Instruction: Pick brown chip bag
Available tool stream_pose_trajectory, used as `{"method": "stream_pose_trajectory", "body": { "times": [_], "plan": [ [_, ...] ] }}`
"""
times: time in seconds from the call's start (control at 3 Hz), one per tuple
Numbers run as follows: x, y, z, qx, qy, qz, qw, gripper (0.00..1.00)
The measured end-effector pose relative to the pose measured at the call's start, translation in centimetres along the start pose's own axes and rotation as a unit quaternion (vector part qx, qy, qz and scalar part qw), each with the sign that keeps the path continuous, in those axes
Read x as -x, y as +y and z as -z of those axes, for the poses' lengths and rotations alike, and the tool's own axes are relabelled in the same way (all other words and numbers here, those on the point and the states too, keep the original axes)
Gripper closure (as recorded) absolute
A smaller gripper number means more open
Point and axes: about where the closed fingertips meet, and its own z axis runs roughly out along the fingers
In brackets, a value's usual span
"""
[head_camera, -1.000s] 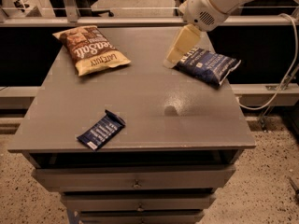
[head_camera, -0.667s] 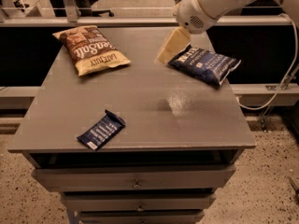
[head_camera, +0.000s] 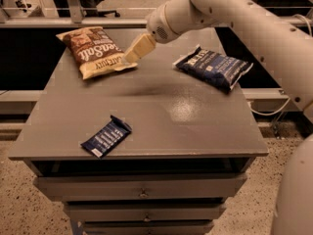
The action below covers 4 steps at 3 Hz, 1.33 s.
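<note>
At edge of brown chip bag (head_camera: 95,50), hand (head_camera: 132,55), spread or closed unclear, contact unclear.

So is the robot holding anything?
Nothing that I can see: the gripper hovers at the edge of the brown chip bag, which lies flat on the table.

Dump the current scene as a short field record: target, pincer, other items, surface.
target: brown chip bag, flat on the table, back-left in view
pincer: pincer at the bag's right edge; contact unclear
other items: blue chip bag back-right; blue bar wrapper near the front edge
surface: grey table, drawers below
task state: bag not lifted yet
</note>
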Motion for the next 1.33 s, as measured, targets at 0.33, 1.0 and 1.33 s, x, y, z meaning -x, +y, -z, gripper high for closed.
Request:
{"method": "stream_pose_trajectory", "body": {
  "times": [0.33,1.0,1.33],
  "plan": [
    [0.9,0.9,-4.4,0.026,-0.026,-0.023,0.9991,0.0],
    [1.0,2.0,-11.0,0.061,-0.044,-0.048,0.996,0.0],
    [0.6,1.8,-12.9,0.064,-0.044,-0.058,0.9953,0.18]
  ]
}}
